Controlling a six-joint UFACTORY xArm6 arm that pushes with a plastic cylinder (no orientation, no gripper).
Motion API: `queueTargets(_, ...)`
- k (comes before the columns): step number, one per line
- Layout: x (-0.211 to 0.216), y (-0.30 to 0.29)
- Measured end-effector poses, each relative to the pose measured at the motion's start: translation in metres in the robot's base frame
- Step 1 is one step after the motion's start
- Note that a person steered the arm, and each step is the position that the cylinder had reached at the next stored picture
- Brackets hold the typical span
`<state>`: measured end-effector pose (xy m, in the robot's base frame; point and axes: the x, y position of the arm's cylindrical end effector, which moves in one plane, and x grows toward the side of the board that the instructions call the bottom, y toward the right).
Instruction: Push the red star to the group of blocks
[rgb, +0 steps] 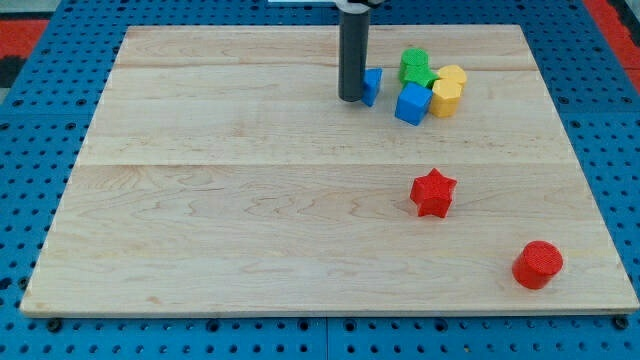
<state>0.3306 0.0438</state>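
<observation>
The red star (433, 193) lies on the wooden board (220, 200), right of centre and alone. The group of blocks sits near the view's top, right of centre: two green blocks (416, 66), two yellow blocks (449, 89), a blue cube (412, 103) and a small blue block (372, 86). My tip (351, 98) stands at the left side of the small blue block, touching or almost touching it. The tip is well above and left of the red star in the view.
A red cylinder (538, 265) stands near the board's bottom right corner. The board's edges meet a blue perforated table (40, 120) on all sides.
</observation>
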Motion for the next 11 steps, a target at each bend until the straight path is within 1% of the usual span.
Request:
queueTargets(1, 0.000, 0.013)
queueTargets(2, 0.030, -0.003)
queueTargets(3, 0.102, -0.001)
queueTargets(4, 0.108, 0.095)
queueTargets(5, 0.136, 0.161)
queueTargets(6, 0.183, 0.143)
queueTargets(7, 0.153, 0.076)
queueTargets(8, 0.133, 0.020)
queueTargets(9, 0.173, 0.024)
queueTargets(10, 0.154, -0.038)
queueTargets(11, 0.098, -0.057)
